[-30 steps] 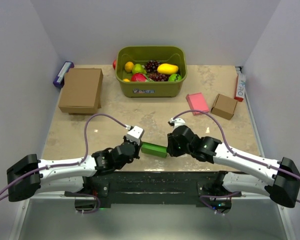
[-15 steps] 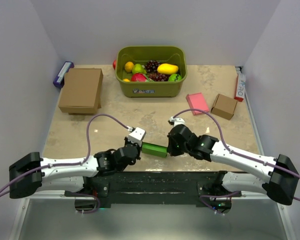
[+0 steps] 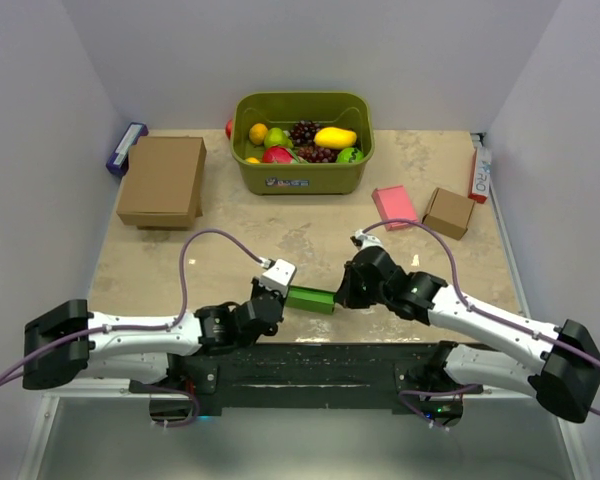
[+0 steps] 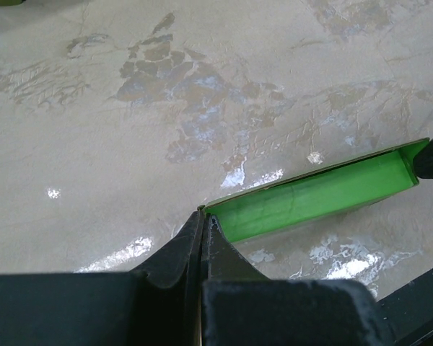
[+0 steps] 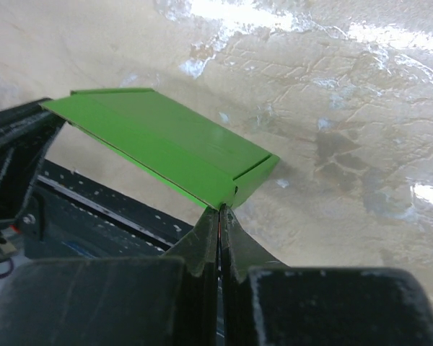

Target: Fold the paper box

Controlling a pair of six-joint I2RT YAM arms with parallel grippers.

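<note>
The paper box (image 3: 311,299) is a bright green, narrow folded block held between both arms just above the table's near edge. My left gripper (image 3: 277,291) is shut on its left end; in the left wrist view the jaws (image 4: 202,220) pinch a thin edge of the green box (image 4: 317,194). My right gripper (image 3: 342,297) is shut on its right end; in the right wrist view the jaws (image 5: 221,210) pinch the corner of the green box (image 5: 166,140), which reaches left toward the other arm.
An olive basket (image 3: 302,177) of fruit stands at the back centre. A brown cardboard box (image 3: 163,180) lies back left, with a blue-white item (image 3: 126,147) by the wall. A pink flat box (image 3: 394,207), a small brown box (image 3: 448,212) and a red-white packet (image 3: 479,170) lie right.
Both grippers keep their hold on the green box. The left gripper has shifted slightly right and nearer, and the right wrist has turned and moved a little right.
</note>
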